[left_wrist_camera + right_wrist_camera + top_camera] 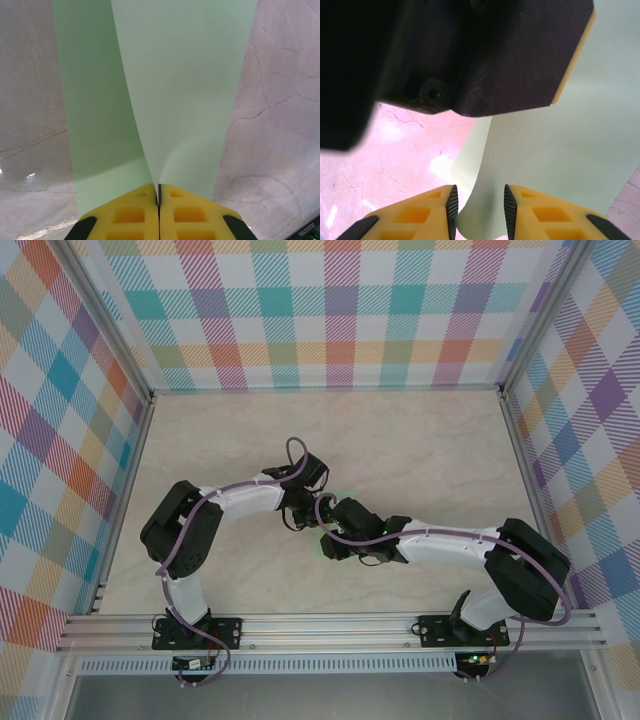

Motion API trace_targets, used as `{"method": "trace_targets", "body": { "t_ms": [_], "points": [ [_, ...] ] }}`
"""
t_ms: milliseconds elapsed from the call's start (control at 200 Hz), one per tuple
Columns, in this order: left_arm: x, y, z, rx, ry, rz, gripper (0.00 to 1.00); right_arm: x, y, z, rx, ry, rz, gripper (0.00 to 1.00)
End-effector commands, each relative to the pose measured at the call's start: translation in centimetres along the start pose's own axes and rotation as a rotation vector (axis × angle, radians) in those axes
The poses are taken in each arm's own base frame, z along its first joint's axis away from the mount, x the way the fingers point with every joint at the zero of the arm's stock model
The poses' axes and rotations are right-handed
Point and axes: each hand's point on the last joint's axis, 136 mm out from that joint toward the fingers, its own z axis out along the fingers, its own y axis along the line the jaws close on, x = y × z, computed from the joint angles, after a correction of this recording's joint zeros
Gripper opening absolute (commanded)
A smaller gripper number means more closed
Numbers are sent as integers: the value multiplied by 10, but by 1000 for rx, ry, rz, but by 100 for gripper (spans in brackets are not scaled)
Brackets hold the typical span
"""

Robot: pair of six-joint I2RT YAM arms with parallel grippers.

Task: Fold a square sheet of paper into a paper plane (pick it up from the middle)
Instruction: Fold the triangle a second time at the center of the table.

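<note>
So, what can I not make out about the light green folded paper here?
Left wrist view: the left gripper is shut on the light green folded paper; the top edge cuts off its far end.
Right wrist view: a blurred black housing hides the paper's upper left; whether the right gripper touches it is unclear.
Top view: both grippers cover most of the paper; its shape is unreadable.

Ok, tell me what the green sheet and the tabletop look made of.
The green sheet: thin matte paper, apparently; it bends in a soft curve. The tabletop: pale stone-look surface with dark veins and slight sheen; real marble or printed laminate, cannot tell.
</note>
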Motion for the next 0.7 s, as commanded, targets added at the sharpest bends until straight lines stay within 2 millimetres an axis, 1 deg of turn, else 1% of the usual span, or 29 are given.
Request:
{"method": "trace_targets", "body": {
  "t_ms": [0, 110, 245, 270, 315, 420, 565, 695],
  "points": [
    [0, 1, -1, -1, 7, -23, 5, -2, 2, -10, -8, -27, -8, 34],
    [0, 1, -1, -1, 8, -23, 5, -2, -1, -13, 3, -32, 0, 36],
    [-1, 0, -2, -2, 6, -23, 5, -4, 0, -22, -6, -50, 6, 46],
    [-1, -1, -3, 1, 5, -22, 5, -5, 1, -24, -14, -58, 7, 49],
    [-1, -2, -3, 4, 4, -20, 5, -5, 4, -26, -30, -60, 0, 52],
    [-2, -5, -4, 21, 4, -21, 5, -2, 7, -20, -32, -42, -24, 57],
    [-3, -10, -4, 46, 6, -25, 5, 1, 14, -13, -10, -33, -66, 62],
    [-4, -11, -5, 47, 3, -24, 5, 1, 8, -8, 38, -44, -62, 62]
  ]
}}
